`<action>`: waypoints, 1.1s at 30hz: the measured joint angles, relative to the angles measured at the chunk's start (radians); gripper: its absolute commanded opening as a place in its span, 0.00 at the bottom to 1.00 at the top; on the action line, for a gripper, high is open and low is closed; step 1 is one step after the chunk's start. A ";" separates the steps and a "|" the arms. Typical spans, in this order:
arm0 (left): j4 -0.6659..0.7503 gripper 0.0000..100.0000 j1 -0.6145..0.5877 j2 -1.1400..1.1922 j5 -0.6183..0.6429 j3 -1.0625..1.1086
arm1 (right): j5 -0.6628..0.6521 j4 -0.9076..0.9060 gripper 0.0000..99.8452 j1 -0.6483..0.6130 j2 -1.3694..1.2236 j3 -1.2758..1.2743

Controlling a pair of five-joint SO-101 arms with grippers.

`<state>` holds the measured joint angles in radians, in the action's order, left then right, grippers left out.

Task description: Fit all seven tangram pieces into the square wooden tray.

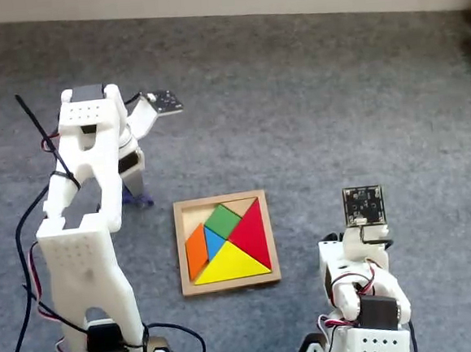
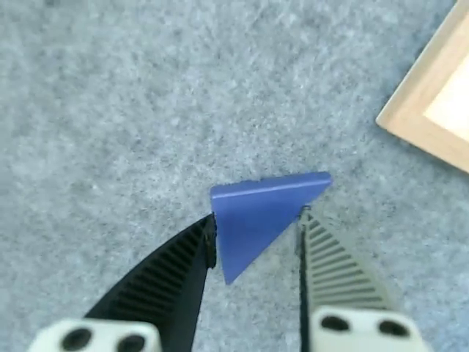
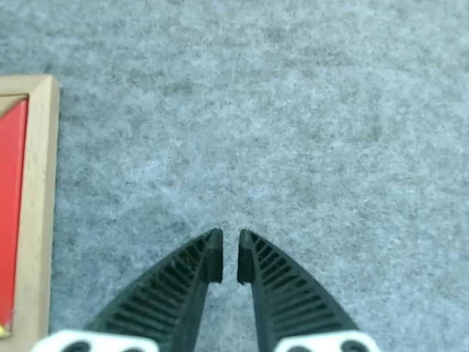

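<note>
The square wooden tray (image 1: 229, 286) lies on the grey carpet between the two arms. It holds a green square (image 1: 222, 220), an orange piece (image 1: 196, 250), a small blue triangle (image 1: 213, 242), a red triangle (image 1: 252, 232) and a yellow triangle (image 1: 229, 264). A bare wooden triangle is left at its top edge. A dark blue triangle (image 2: 256, 213) sits on the carpet left of the tray, and my left gripper (image 2: 256, 224) is part open around it, one finger on each side. My right gripper (image 3: 225, 257) is shut and holds nothing, low over the carpet right of the tray (image 3: 40, 205).
Grey carpet surrounds the tray on all sides. A corner of the tray (image 2: 418, 103) lies a short way from the dark blue triangle. The right arm (image 1: 362, 280) stands folded at the lower right, and cables (image 1: 32, 282) hang by the left arm's base.
</note>
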<state>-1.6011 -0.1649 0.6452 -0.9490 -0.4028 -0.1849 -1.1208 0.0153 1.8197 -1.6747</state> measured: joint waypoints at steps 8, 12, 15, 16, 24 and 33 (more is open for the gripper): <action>0.015 0.17 0.000 0.000 0.006 0.018 | 0.000 0.000 0.05 0.000 0.000 0.000; 0.015 0.17 0.000 0.000 0.077 0.018 | 0.000 0.000 0.05 0.000 0.000 0.000; 0.015 0.17 0.000 0.000 0.092 0.018 | 0.000 0.000 0.05 0.000 0.000 0.000; 0.015 0.17 0.000 0.000 0.094 0.018 | 0.000 0.000 0.05 0.000 0.000 0.000; 0.012 0.12 0.000 0.000 0.098 0.018 | 0.000 0.000 0.05 0.000 0.000 0.000; -0.017 0.12 0.000 -0.060 0.098 0.064 | 0.000 0.000 0.05 0.000 0.000 0.000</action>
<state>-1.6180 -0.1649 0.5854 -0.8508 -0.3383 -0.1849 -1.1208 0.0153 1.8197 -1.6747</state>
